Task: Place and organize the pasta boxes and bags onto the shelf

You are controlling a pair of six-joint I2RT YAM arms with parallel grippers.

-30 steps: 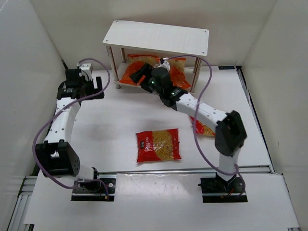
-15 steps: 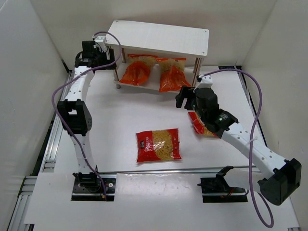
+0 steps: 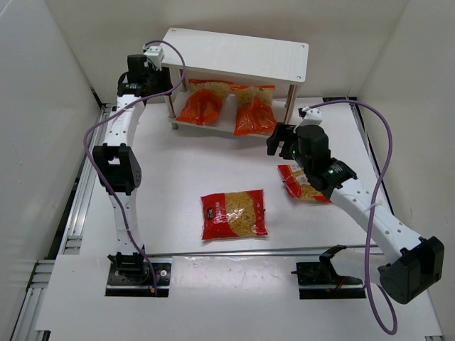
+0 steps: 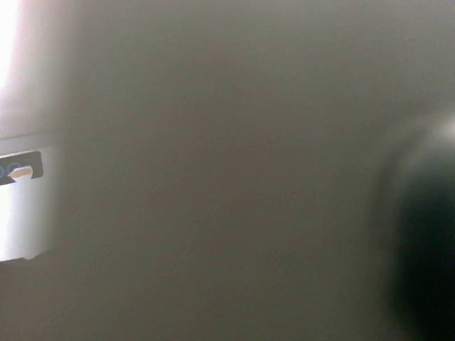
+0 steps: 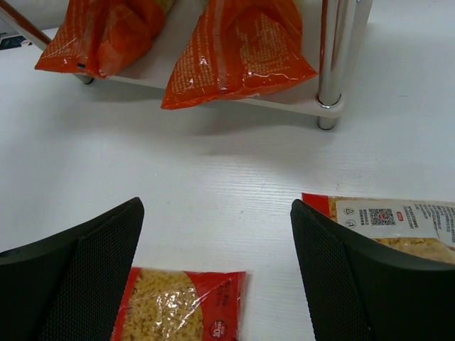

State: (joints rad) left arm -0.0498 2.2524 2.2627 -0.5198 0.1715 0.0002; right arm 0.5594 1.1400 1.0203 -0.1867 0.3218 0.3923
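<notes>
Clock bearings are read on the overhead view, 12 being the far wall.

1. Shelf [image 3: 234,54]: two white boards on silver legs, at 12 o'clock on the table [image 3: 170,170]. The top board is bare. Both front legs show in the right wrist view.
2. Left orange bag [image 3: 202,105]: lies flat on the lower board, on its left half. Its near end overhangs the board's front edge in the right wrist view [image 5: 99,32].
3. Right orange bag [image 3: 254,111]: lies on the lower board at 3 o'clock of item 2, just beside it. Its near end also overhangs the front edge [image 5: 238,50].
4. Central red bag [image 3: 233,214]: lies flat on the table at 6 o'clock of the shelf, well apart from it, with its clear window up.
5. Right red bag [image 3: 304,183]: lies flat on the table at 2 o'clock of item 4. It is partly under the right arm, label side up [image 5: 398,227].
6. Right gripper [image 3: 279,141]: between the shelf's front right leg and item 5. Its fingers [image 5: 99,270] are spread wide and hold nothing.
7. Left gripper [image 3: 146,74]: at the shelf's left end, 9 o'clock of the top board. Its wrist view is a grey blur, so I cannot tell whether the jaws are spread or closed.
</notes>
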